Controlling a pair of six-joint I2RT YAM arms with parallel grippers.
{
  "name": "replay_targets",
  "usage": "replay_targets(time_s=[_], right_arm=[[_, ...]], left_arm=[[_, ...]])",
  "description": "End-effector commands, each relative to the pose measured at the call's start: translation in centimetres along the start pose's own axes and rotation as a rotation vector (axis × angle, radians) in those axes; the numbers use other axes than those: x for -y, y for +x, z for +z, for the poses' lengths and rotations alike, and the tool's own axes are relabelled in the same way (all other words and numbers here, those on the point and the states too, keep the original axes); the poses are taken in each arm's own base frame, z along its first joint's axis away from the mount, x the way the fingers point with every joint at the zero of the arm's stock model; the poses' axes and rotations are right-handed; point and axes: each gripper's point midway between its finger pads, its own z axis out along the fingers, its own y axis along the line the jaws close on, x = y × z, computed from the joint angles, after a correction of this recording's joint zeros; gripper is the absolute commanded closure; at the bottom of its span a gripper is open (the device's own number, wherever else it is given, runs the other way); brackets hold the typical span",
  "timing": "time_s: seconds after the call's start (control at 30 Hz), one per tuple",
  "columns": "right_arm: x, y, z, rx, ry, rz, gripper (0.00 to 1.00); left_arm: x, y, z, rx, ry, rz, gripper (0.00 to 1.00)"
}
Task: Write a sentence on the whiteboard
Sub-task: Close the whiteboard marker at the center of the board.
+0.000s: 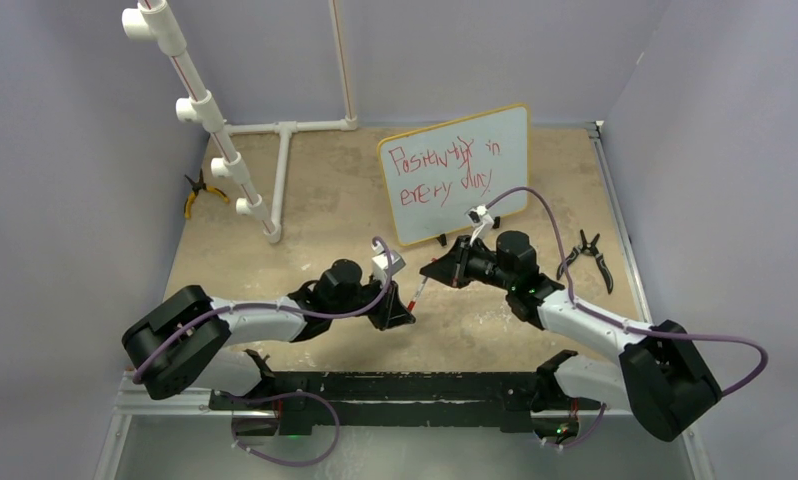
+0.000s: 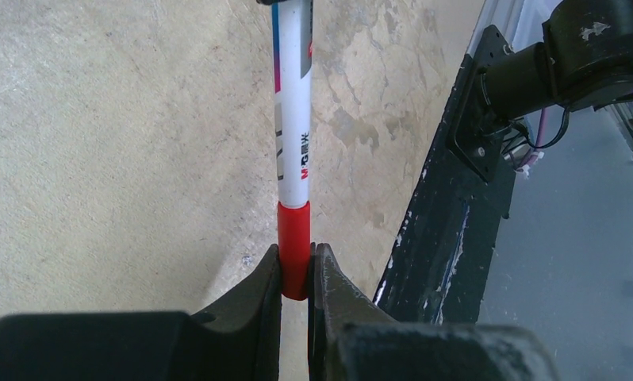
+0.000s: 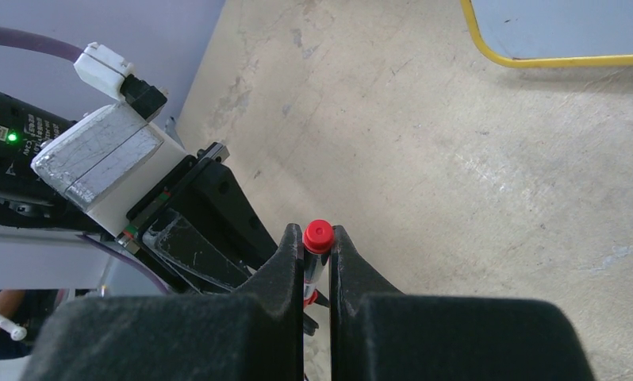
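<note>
Marker [image 2: 292,119] clamped at both ends between two robot arms, low over the sandy table [image 1: 305,230] just toward 6 o'clock from its centre. The whiteboard [image 1: 435,222] stands propped and tilted at about 1 o'clock, apart from both arms. The sentence [image 1: 445,170] on it, in scrawly red, reads roughly "Positivity in" over "every day!", the end of the first word overwritten. Only the overhead view takes in that writing, along with black pliers [image 1: 590,258] at 3 o'clock, yellow-handled pliers [image 1: 197,195] at 10 o'clock and a white pipe frame [image 1: 285,160] at 11 o'clock. The left wrist view alone gives the marker's white barrel, where "M&G" can be read ahead of Chinese characters too small to make out, beside a stripe running from blue to magenta; there the left gripper [image 2: 296,254] is pinched tight on the marker's long red end. The right wrist view shows the right gripper [image 3: 318,242] closed on the marker's other end, a small round red tip standing just proud of the fingers. The same view has the left arm's wrist at 9 o'clock with a green light lit, and a yellow-framed corner of the board at 1 o'clock.
</note>
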Motion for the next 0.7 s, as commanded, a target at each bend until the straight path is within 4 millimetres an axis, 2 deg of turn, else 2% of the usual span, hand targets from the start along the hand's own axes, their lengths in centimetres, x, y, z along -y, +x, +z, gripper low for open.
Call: replay_targets(time_s=[0.0, 0.67], right_arm=[[2.9, 7.9, -1.1, -0.270, 0.080, 0.018, 1.00], [1.4, 10.8, -0.9, -0.406, 0.043, 0.045, 1.00]], left_arm=[[4.6, -11.1, -1.4, 0.366, 0.163, 0.145, 1.00], [3.8, -15.1, -3.4, 0.472, 0.146, 0.203, 1.00]])
